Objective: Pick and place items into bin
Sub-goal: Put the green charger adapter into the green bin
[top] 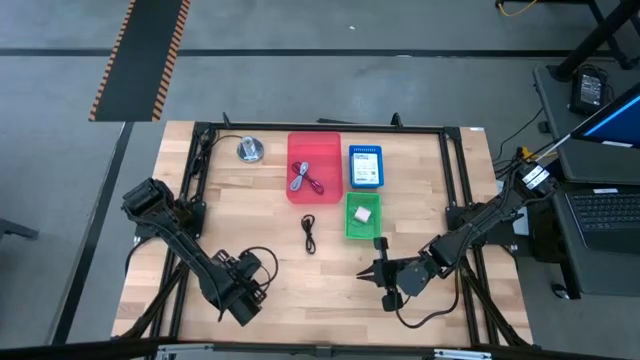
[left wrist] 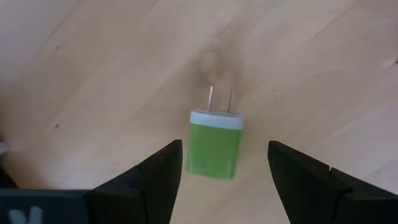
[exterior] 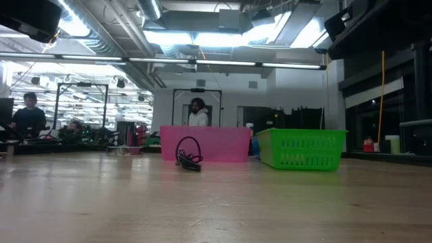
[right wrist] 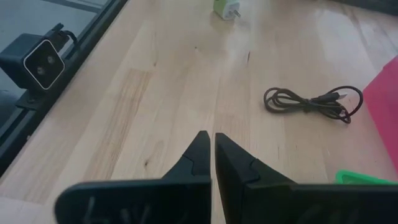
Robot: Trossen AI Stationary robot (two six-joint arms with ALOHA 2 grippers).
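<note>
The left pincer hangs with fingers apart over a green plug charger lying on the bench, hidden beneath it from above. A black cable lies mid-bench. The right pincer is together. Bin contents are hard to make out.

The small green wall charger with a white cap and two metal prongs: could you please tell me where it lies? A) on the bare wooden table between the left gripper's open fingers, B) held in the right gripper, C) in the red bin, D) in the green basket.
A: the small green wall charger with a white cap and two metal prongs lies on the wooden table, framed by the open left gripper.
</note>
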